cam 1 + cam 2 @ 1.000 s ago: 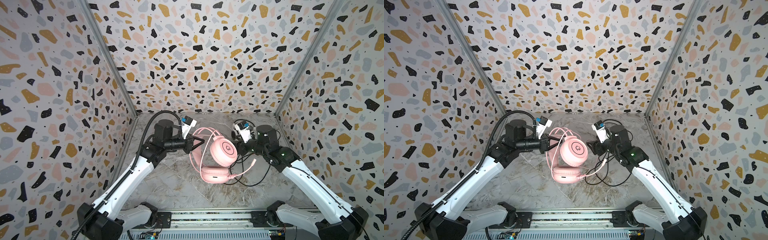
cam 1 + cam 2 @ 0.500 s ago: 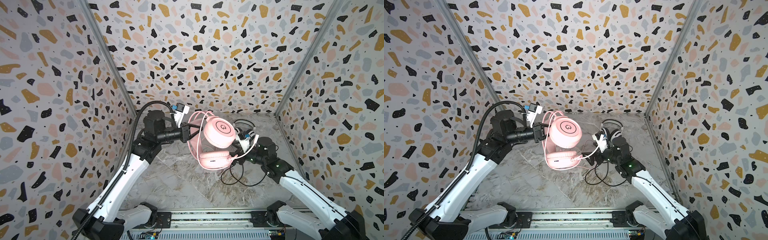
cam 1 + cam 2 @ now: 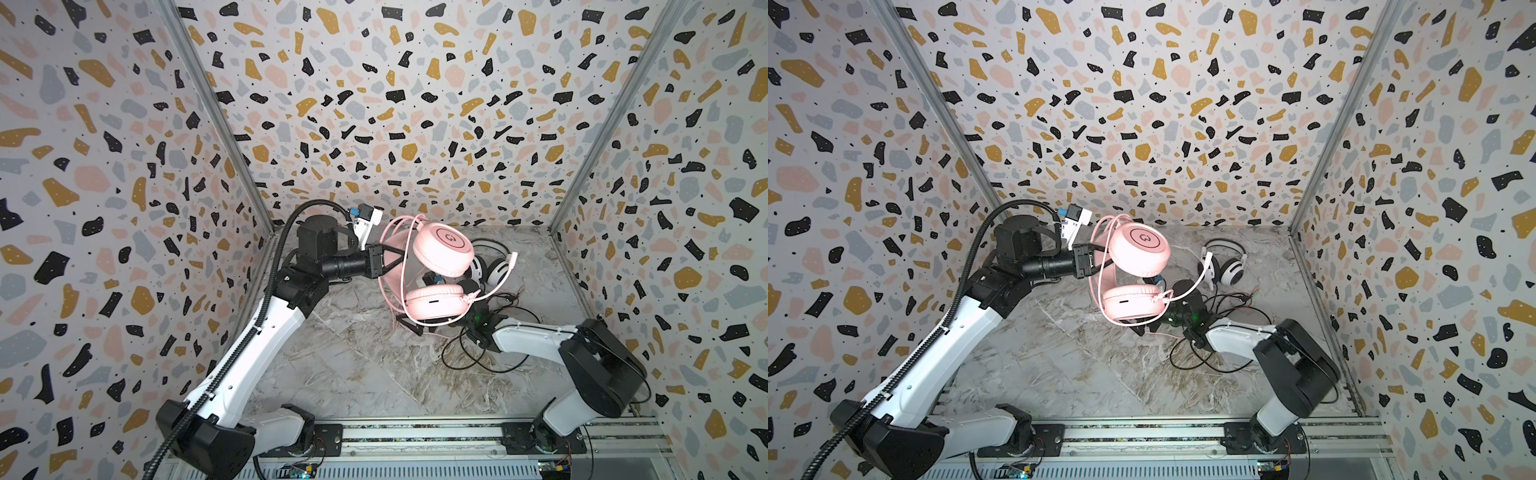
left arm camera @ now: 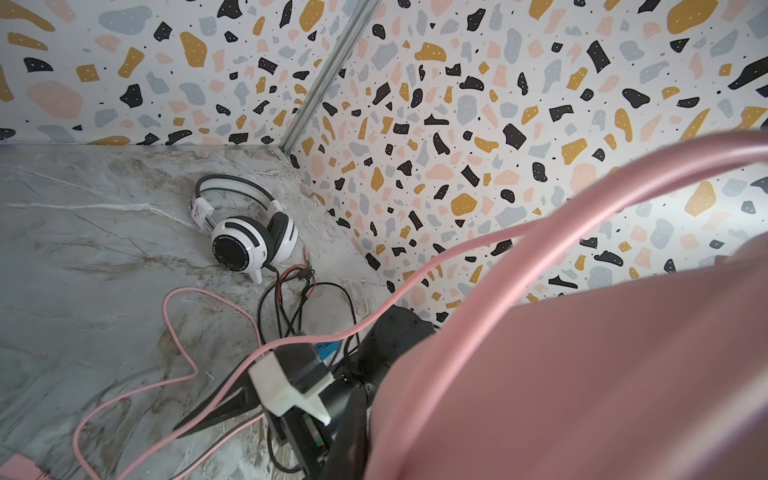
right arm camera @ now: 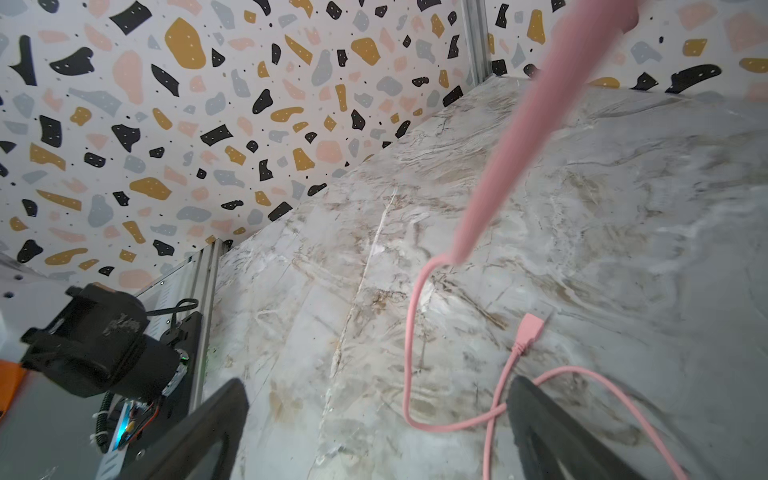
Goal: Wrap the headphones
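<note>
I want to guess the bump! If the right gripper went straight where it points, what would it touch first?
Probably the thin pink cable lying looped on the marble table, just ahead of the open right gripper. Depth is unclear, so it could meet the table beside the cable.

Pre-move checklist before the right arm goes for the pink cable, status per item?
1. Left gripper shut on pink headset headband, headset off the table: ok.
2. Right gripper open: ok.
3. Pink cable between right jaws: cannot tell; it lies on the table beside one jaw.
4. Pink plug loose on table: ok.
5. Pink cable free of black cable: cannot tell; they run close together.
6. White-and-black headset clear of both arms: ok.
</note>
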